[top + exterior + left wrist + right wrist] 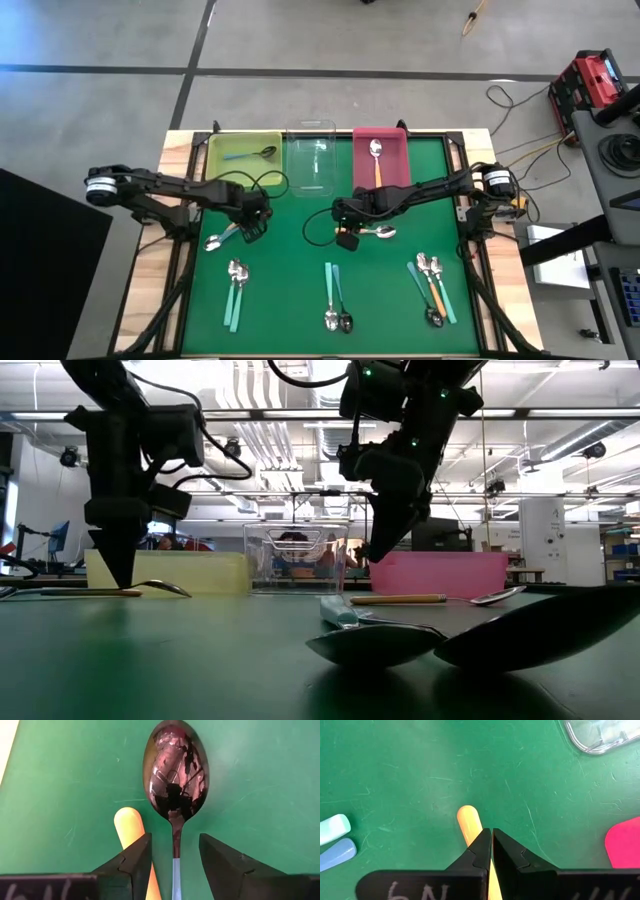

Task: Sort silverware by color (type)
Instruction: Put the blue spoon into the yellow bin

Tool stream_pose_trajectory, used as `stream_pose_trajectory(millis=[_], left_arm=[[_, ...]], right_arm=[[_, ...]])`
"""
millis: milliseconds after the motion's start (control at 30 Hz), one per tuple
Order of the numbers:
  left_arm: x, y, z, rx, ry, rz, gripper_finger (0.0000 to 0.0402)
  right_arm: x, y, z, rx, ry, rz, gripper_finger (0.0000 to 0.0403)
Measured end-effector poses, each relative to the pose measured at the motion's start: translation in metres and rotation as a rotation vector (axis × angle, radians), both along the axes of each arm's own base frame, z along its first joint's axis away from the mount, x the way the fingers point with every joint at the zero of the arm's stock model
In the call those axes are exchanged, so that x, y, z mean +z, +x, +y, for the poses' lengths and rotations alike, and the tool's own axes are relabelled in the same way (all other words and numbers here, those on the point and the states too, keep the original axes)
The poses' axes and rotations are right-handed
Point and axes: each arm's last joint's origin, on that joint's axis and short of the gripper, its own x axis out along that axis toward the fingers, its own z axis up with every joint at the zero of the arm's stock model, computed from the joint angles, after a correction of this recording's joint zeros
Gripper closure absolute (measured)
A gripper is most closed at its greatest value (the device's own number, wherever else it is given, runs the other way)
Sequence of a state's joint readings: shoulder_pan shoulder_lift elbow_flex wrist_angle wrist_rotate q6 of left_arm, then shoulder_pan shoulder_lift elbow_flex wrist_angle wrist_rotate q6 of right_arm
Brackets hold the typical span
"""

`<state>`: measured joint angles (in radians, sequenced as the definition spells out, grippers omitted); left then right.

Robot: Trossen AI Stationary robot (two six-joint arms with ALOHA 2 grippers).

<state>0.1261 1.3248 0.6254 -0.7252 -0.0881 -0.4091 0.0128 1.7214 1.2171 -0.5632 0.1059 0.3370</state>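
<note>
My left gripper points down, low over the green mat, and is open. Its fingers stand on either side of the thin neck of a dark-bowled spoon with a light blue handle, without touching it. That spoon lies flat on the mat beside an orange handle. My right gripper is shut and hangs above the handle end of an orange-handled spoon, which lies flat on the mat.
At the far edge stand a yellow-green bin holding a teal spoon, a clear bin and a pink bin holding an orange-handled spoon. More spoons lie near the front edge in groups.
</note>
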Motion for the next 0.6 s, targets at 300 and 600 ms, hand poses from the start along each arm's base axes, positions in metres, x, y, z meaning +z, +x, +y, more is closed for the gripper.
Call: stream_pose_trajectory(millis=[300,600], left_arm=[[-0.007,0.003,0.000,0.000,-0.003,0.024,0.0254],[-0.011,0.006,0.001,-0.005,-0.005,0.033,0.0277]], right_arm=[[0.000,0.000,0.000,0.000,0.000,0.000,0.0394],[0.000,0.000,0.000,-0.001,0.001,-0.001,0.0394]])
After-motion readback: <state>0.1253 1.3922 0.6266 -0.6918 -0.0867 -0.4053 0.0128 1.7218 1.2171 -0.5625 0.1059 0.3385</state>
